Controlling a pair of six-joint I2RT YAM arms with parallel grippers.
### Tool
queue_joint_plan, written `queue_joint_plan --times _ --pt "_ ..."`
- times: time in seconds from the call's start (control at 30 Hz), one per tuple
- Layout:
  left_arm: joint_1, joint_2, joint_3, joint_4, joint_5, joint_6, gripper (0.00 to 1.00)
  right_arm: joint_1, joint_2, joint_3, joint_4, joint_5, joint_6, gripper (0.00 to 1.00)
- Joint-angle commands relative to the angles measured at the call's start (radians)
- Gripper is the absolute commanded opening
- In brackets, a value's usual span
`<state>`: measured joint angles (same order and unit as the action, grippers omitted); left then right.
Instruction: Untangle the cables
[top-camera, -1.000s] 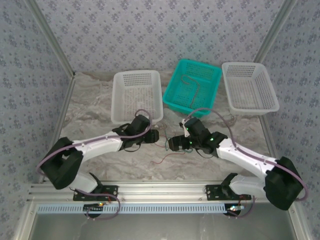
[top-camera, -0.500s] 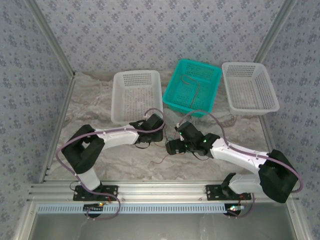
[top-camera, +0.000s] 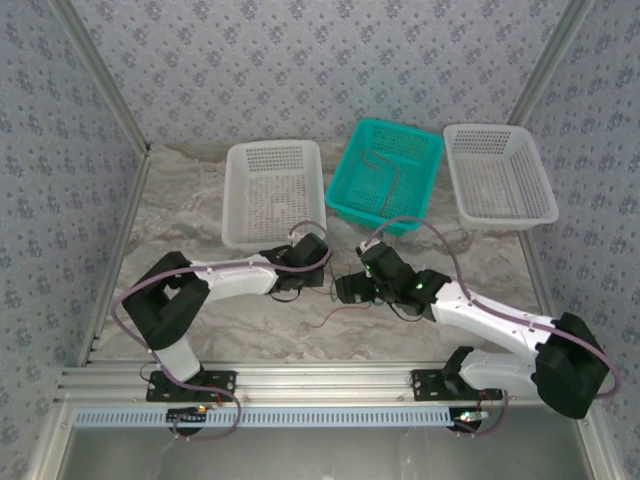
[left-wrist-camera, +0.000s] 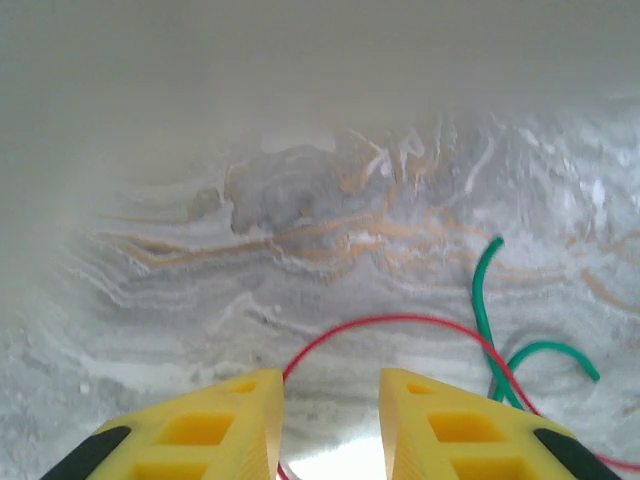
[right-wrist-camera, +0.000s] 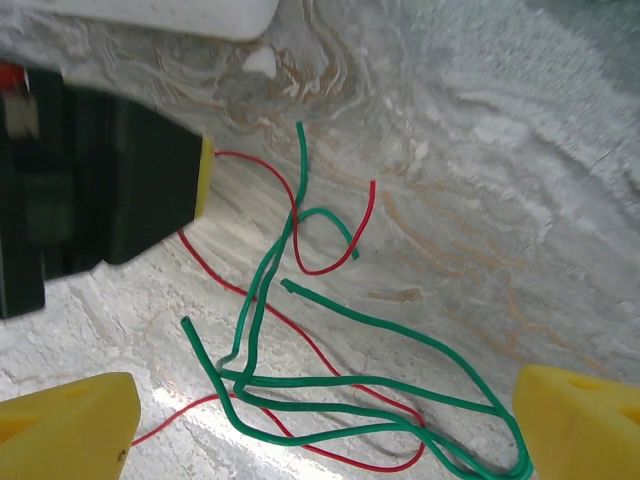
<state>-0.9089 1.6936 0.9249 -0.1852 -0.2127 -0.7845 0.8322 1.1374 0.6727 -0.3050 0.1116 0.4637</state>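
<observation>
Left gripper (left-wrist-camera: 332, 385) jaws part-open, thin red wire (left-wrist-camera: 400, 320) running in between, unpinched; thin green wire (left-wrist-camera: 477, 290) ahead-right. Right gripper (right-wrist-camera: 325, 385) gaping wide above same wires, with left gripper's black body blocking its upper-left. White perforated basket (top-camera: 272, 150) beyond.

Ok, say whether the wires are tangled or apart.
Tangled: green wires and red wires cross each other several times.

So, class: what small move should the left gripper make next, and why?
Probably close the left gripper on the red cable: that strand runs into the gap between its yellow fingers, which stand apart. Then it could be drawn clear of the green cable.
</observation>
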Motion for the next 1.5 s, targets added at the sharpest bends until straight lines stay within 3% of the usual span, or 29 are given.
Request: queue_joint_plan --times 0.0,0.3,0.8,0.93,1.23,1.47 --pt "-0.049 -0.035 -0.031 -0.07 -0.042 0.005 0.38 -0.008 -0.052 -0.023 0.0 0.044 0.016 0.98" --pt "-0.059 0.042 -0.03 -0.01 -0.117 0.002 0.43 -0.017 -0.121 -0.041 -0.026 0.051 0.026 0.98" --pt "-0.059 0.069 -0.018 -0.011 -0.094 -0.012 0.0 -0.026 -0.11 -0.036 -0.006 0.042 0.017 0.97" --pt "-0.063 0.011 -0.021 -0.013 -0.09 -0.009 0.0 -0.029 -0.107 -0.04 0.001 0.044 0.016 0.97" --pt "-0.113 -0.177 0.067 -0.072 -0.196 0.129 0.0 -0.028 -0.11 -0.053 0.033 0.055 0.02 0.97" --pt "-0.122 -0.329 0.07 -0.068 -0.199 0.179 0.0 -0.029 -0.197 -0.088 0.092 0.037 0.01 0.98"
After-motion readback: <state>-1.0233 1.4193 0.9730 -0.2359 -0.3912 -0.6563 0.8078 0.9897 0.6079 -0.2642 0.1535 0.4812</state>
